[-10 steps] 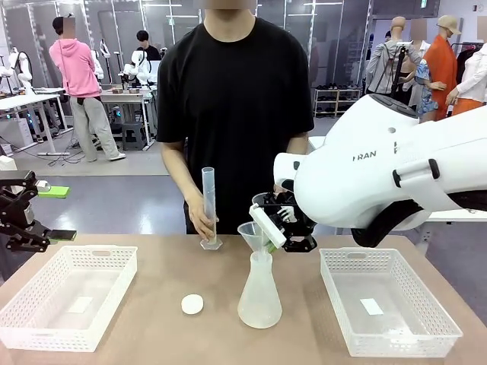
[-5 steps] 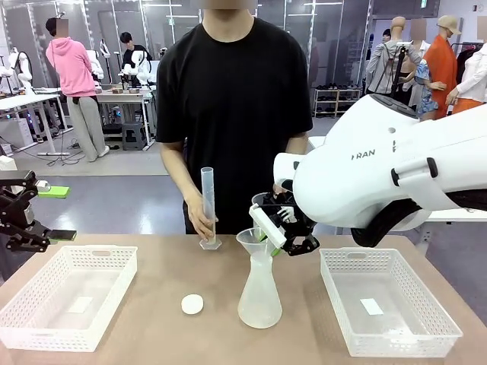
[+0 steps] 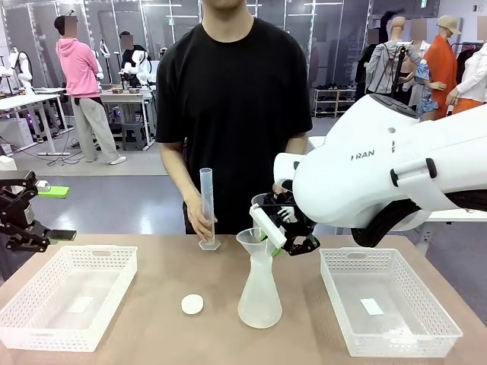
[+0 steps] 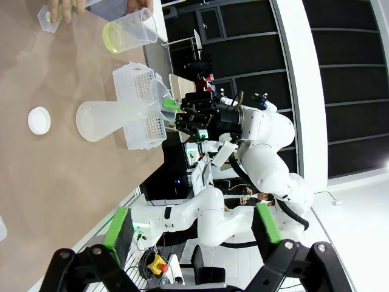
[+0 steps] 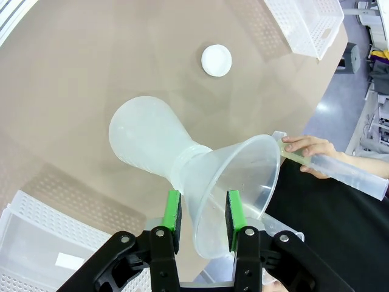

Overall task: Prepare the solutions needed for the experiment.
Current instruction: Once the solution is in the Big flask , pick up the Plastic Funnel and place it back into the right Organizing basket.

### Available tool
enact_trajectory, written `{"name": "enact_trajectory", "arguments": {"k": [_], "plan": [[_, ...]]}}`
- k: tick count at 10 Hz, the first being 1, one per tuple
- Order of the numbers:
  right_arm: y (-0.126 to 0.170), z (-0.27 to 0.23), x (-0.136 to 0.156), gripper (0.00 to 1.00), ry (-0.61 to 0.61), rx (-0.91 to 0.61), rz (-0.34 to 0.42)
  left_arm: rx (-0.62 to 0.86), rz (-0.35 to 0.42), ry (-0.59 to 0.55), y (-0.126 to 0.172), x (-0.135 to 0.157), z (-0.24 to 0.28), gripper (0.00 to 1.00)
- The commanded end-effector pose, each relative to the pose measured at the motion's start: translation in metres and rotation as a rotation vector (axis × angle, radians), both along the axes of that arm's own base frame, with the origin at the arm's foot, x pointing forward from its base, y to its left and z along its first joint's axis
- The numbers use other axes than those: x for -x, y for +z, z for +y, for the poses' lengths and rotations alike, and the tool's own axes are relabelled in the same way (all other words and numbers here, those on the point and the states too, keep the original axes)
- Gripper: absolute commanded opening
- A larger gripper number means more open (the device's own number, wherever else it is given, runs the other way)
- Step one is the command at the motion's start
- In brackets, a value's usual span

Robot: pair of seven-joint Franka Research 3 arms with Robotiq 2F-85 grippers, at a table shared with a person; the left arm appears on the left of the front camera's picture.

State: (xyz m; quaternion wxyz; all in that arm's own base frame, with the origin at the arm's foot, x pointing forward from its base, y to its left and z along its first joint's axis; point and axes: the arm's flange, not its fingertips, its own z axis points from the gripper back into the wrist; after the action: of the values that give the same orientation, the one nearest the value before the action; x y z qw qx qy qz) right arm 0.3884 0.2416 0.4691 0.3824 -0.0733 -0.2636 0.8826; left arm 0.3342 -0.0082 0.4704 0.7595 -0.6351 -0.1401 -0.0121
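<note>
Tan table (image 3: pixel 152 319), centre frame: right gripper (image 5: pixel 203 211) part open around wall of funnel (image 5: pixel 243 176) seated in flask (image 3: pixel 259 296); sideways tug likely tips flask. Left gripper (image 3: pixel 57 214), far left, wide open, empty

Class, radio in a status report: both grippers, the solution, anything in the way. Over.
Left gripper open, aside. Right gripper part open at funnel in flask. Solution sits in beaker. Person's hand holds cylinder beyond flask.

Grey floor (image 3: pixel 114 190), glass walls (image 3: pixel 335 30) — bg tables (image 3: pixel 23 99)
</note>
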Motion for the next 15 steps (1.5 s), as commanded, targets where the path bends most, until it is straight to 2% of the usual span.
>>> {"name": "enact_trajectory", "arguments": {"k": [1,5,6,7,9,10,12,13,14,15], "plan": [[0.0,0.0,0.0,0.39,0.0,-0.008,0.006,0.015,-0.005,-0.006,0.001,-0.001,-0.001,1.0],[0.0,0.001,0.0,0.39,0.001,0.001,-0.001,0.015,-0.005,-0.006,0.001,-0.001,-0.001,1.0],[0.028,0.001,0.024,0.39,-0.029,0.038,-0.087,0.015,-0.005,-0.006,0.001,-0.001,-0.001,1.0],[0.05,-0.001,0.038,0.39,-0.017,0.054,-0.133,0.015,-0.005,-0.006,0.001,-0.001,-0.001,1.0],[0.083,-0.012,0.057,0.39,-0.031,0.051,-0.157,0.015,-0.005,-0.006,0.001,-0.001,-0.001,1.0],[0.095,-0.022,0.067,0.39,-0.065,0.083,-0.15,0.015,-0.005,-0.006,0.001,-0.001,-0.001,1.0],[0.114,-0.059,0.086,0.39,-0.245,0.188,-0.073,0.015,-0.005,-0.006,0.001,-0.001,-0.001,1.0],[0.118,-0.074,0.092,0.39,-0.338,0.18,-0.036,0.015,-0.005,-0.006,0.001,-0.001,-0.001,1.0],[0.119,-0.084,0.098,0.39,-0.348,0.177,-0.02,0.015,-0.005,-0.006,0.001,-0.001,-0.001,1.0],[0.115,-0.086,0.099,0.39,-0.362,0.213,-0.044,0.015,-0.005,-0.006,0.001,-0.001,-0.001,1.0]]}}
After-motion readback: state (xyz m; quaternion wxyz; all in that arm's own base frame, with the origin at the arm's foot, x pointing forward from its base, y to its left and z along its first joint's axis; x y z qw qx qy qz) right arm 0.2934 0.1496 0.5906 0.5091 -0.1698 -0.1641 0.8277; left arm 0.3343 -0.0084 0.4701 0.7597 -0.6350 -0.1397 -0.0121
